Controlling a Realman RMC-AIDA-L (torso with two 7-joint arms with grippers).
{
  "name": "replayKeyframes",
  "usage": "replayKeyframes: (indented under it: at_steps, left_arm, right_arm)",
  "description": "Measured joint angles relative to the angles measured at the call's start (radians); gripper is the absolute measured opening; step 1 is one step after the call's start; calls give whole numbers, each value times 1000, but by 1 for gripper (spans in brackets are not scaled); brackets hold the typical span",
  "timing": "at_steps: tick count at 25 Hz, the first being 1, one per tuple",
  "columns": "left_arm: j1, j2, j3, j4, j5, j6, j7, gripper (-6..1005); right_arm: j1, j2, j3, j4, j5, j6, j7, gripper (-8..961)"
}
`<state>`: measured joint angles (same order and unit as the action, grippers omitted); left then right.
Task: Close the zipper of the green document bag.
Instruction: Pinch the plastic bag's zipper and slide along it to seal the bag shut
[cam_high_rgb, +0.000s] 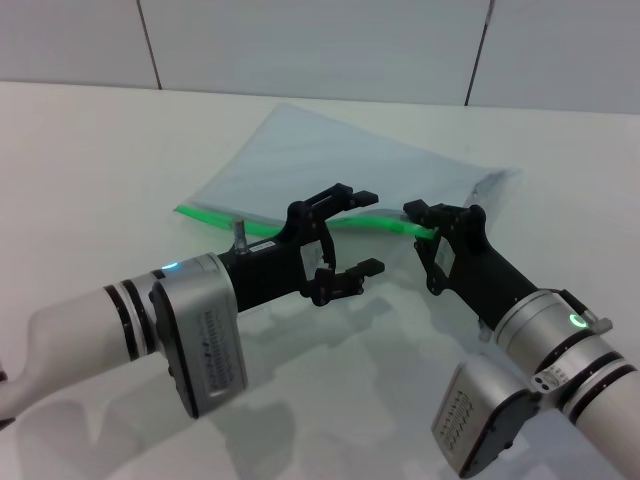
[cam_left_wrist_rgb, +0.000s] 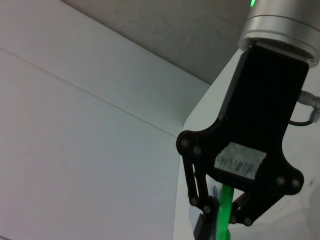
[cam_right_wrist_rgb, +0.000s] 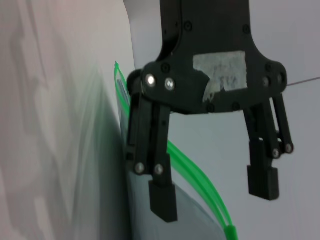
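The green document bag, a flat pale blue-grey pouch, lies on the white table. Its near long edge carries the bright green zipper. My left gripper is open, one finger above the strip and one below, about midway along it. The right wrist view shows this left gripper with the zipper running between its spread fingers. My right gripper is shut on the strip's right end. In the left wrist view the right gripper pinches the zipper. I cannot make out the slider tab.
A tiled white wall runs behind the table. Both forearms lie low over the near part of the table, the left one and the right one.
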<state>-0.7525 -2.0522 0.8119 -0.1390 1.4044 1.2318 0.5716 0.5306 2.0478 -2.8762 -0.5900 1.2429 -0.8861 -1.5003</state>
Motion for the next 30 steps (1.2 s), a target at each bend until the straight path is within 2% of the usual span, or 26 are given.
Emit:
replayKeyframes:
  at_steps: [14,30]
  left_arm:
    - [11,1,-14,-4,-8,47,137,846]
    - [22,3,-14,-4,-9,52,146,845]
  right_arm:
    - [-10,0,0,-7,-34,10,0,84]
    - [-5,0,0,-8,-43,55,0,94]
